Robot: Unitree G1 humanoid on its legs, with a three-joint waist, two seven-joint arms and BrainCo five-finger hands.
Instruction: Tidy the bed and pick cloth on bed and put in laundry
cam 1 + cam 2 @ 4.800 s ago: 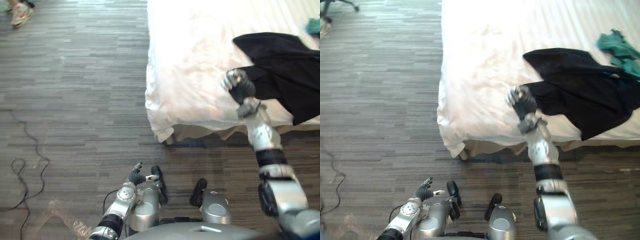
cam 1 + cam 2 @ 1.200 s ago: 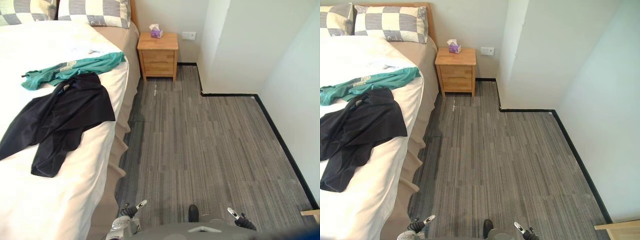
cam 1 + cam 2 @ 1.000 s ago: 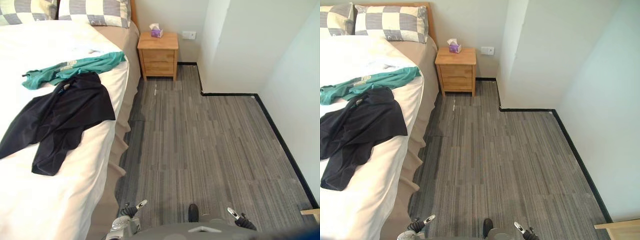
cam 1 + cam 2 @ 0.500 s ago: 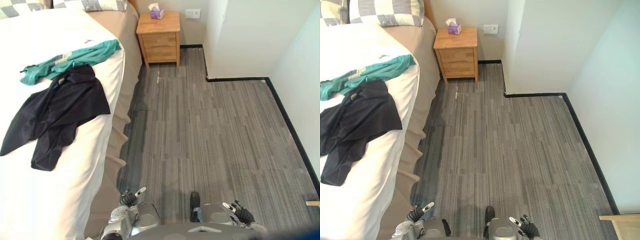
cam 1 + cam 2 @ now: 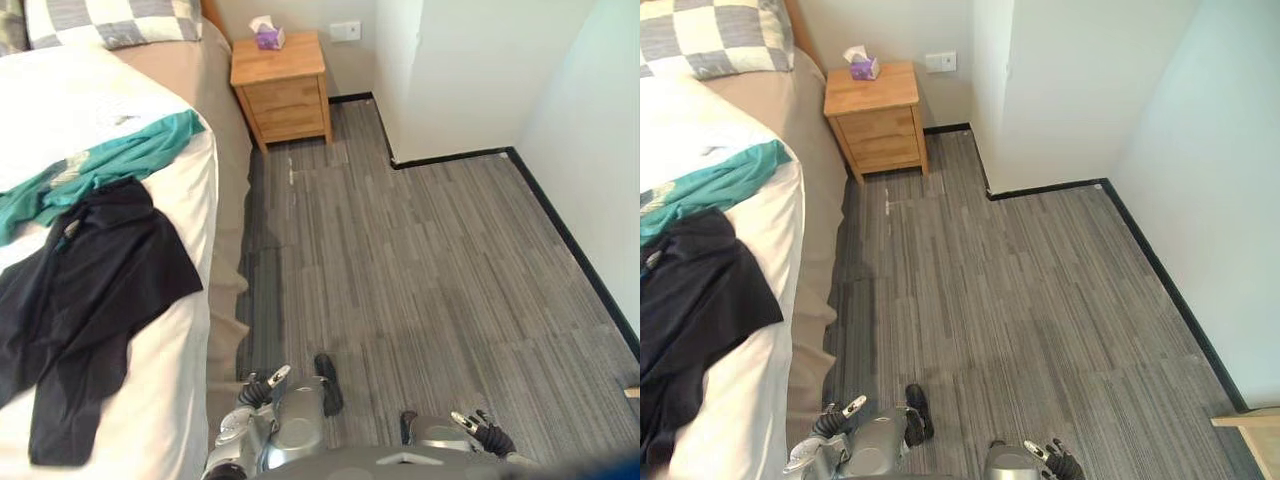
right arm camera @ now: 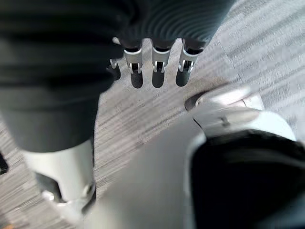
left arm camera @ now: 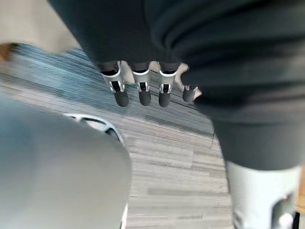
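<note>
Cloth lies in two pieces on the white bed (image 5: 70, 105): a black garment (image 5: 95, 290) spread crumpled along the mattress edge, one narrow end trailing toward the foot, and a teal garment (image 5: 125, 160) stretched out just beyond it toward the checked pillow (image 5: 110, 18), the two touching. The left hand (image 5: 256, 388) hangs low beside the bed, the right hand (image 5: 482, 432) low over the grey floor (image 5: 420, 270). On both, the fingers (image 7: 141, 93) are straight and relaxed, holding and touching nothing.
</note>
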